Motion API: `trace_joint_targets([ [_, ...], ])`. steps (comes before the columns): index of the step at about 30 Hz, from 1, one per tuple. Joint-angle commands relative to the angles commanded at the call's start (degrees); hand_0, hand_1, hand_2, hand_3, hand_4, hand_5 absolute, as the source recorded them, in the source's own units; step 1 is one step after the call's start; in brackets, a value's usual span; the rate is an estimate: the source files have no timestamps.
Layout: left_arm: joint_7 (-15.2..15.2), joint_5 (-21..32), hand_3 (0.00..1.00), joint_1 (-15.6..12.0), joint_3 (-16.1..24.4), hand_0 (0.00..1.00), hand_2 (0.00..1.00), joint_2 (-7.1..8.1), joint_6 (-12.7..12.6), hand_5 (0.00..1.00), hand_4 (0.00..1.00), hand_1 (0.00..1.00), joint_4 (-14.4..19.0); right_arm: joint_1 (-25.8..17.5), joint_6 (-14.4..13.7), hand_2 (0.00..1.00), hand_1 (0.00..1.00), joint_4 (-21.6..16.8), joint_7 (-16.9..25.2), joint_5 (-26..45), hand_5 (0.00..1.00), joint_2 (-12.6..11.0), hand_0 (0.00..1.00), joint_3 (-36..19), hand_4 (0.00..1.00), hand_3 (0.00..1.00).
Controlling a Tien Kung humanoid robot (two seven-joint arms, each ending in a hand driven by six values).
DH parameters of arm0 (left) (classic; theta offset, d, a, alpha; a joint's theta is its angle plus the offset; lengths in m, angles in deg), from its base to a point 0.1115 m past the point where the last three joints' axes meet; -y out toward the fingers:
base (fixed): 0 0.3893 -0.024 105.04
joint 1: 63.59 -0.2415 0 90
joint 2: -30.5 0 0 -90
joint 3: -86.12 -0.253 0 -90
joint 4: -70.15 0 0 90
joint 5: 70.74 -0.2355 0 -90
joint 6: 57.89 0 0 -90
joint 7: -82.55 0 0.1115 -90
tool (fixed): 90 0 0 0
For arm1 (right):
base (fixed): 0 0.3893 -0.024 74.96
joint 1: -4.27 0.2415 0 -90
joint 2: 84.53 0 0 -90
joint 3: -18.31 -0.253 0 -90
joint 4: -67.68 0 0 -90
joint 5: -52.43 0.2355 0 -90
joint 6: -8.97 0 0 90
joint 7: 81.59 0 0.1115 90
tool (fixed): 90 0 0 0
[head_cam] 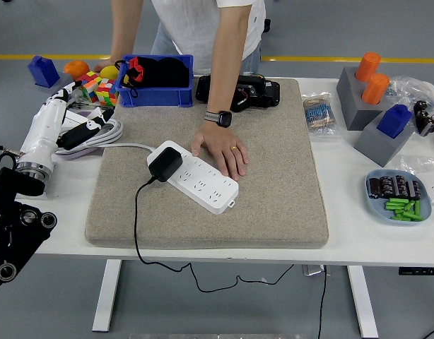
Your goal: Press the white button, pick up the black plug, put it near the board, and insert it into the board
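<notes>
The left hand (61, 120) hung at the desk's (358, 233) left edge, fingers (86, 128) loosely extended and empty. The black plug (164, 163) sat in the white power strip (196, 176), which a person's hand (220, 150) steadied; a shallow seating, or the trailing cable (136, 226) snagging, risked dislodging it.

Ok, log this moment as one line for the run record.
left hand: open, off mat at left | black plug: seated in board | person's hand: steadying board
</notes>
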Motion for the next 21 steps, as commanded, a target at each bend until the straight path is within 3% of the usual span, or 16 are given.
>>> trace_joint_targets([
  [21, -2.8, -0.7, 0.888, -1.6, 7.3, 0.998, 0.937, 0.00, 2.6, 0.772, 0.913, 0.981, 0.4, 0.2, 0.0, 0.597, 0.617, -0.1, 0.0, 0.0, 0.391, -0.3, 0.625, 0.2, 0.680, 0.596],
])
